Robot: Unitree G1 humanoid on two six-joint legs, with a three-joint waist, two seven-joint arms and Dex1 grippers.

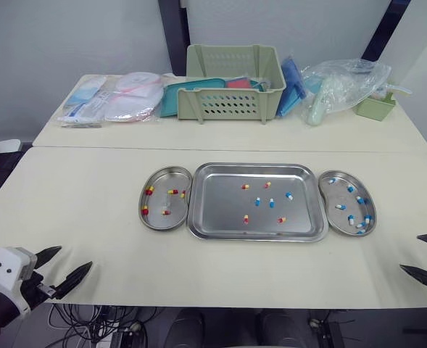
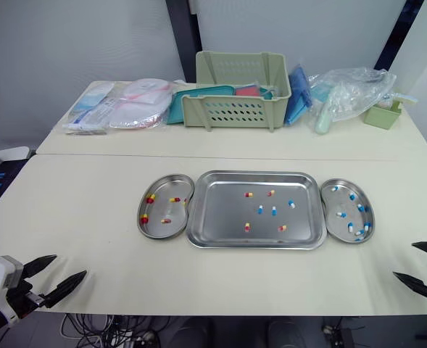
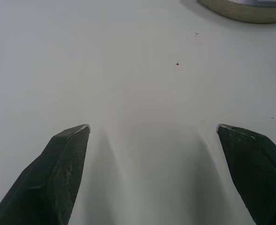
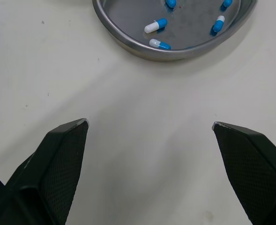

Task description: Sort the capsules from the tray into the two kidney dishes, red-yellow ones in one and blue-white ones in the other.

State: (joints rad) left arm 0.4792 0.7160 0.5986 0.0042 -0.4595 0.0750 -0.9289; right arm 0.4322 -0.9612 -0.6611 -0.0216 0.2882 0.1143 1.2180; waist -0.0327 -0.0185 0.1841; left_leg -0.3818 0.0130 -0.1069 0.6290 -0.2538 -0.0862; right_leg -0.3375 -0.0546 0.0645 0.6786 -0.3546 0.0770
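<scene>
Sorting is running midway, judging by the mixed red-yellow and blue-white capsules (image 1: 257,202) lying in the rectangular steel tray (image 1: 224,214) at centre frame. It is sitting between the left steel kidney dish (image 1: 160,180) and the right steel kidney dish (image 1: 336,194), both part-filled. The black-fingered left gripper (image 1: 74,259) and right gripper (image 1: 410,253) are hovering wide open at the lower corners. Next, one should be reaching into the tray.

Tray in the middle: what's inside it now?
The tray holds four red-yellow capsules and three blue-white capsules, lying apart on its floor. Nothing covers any of it.

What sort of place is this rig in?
Probably a mock clinical or pharmacy bench: kidney-shaped steel dishes beside a rectangular steel tray of two-colour capsules, and plastic-wrapped medical supplies on the rear table.
</scene>
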